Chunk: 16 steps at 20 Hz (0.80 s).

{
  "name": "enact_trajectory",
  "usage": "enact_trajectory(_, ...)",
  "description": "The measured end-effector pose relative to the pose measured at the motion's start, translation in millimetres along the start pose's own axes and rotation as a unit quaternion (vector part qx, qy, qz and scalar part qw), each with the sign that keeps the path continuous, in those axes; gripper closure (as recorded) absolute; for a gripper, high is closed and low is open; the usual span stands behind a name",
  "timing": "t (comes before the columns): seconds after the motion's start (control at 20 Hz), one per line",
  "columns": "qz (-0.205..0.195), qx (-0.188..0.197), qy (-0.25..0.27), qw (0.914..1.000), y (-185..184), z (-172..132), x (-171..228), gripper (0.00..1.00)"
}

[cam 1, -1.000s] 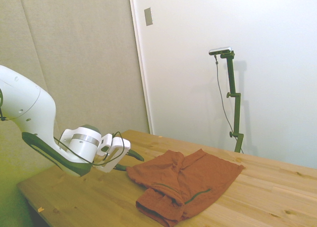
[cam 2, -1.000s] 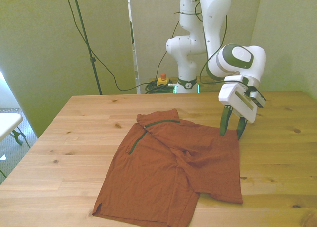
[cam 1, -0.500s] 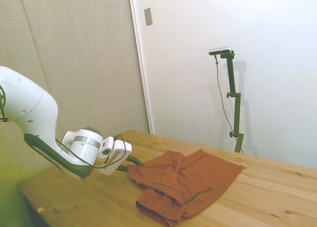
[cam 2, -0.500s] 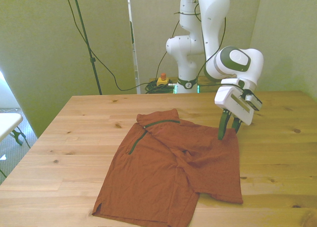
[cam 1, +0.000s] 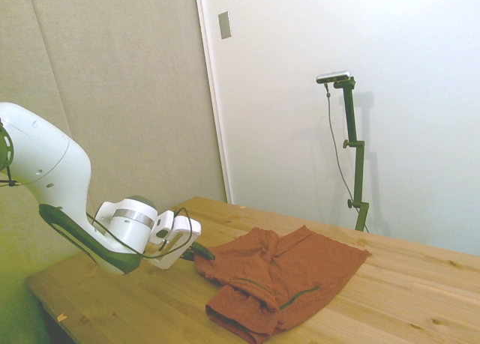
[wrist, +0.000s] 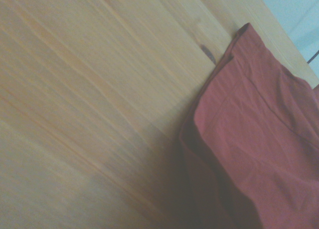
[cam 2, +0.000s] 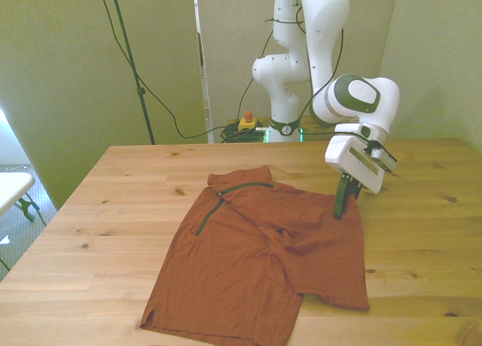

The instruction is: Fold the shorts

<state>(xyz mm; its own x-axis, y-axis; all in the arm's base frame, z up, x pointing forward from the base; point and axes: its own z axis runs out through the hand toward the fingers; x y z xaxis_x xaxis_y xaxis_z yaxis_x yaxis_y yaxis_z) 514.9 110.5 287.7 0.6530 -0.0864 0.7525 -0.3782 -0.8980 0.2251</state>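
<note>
Gripper [cam 2: 343, 208] fingers look pressed together on the shorts [cam 2: 263, 255] corner, low at the table [cam 2: 422, 240]. Thin pinch w/ one layer only may slip.

Side cam sits off one end of the counter [cam 1: 390, 284]; front cam looks across it; wrist cam's close above the shorts [wrist: 254, 139] edge, which all views share.

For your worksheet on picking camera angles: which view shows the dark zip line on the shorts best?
The front view: the zip line lies unobstructed on the spread shorts. The side view shows it short and low. The wrist view shows only a cloth edge, no zip.
</note>
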Motion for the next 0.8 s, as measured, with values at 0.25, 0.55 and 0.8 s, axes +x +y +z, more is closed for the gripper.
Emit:
enact_trajectory(0.25,0.005,0.001,0.001,1.0000,0,-1,3,1.00)
enact_trajectory(0.55,0.050,-0.025,0.039,0.9977,45,-2,79,1.00)
enact_trajectory(0.8,0.078,-0.076,0.059,0.9923,115,34,142,1.00)
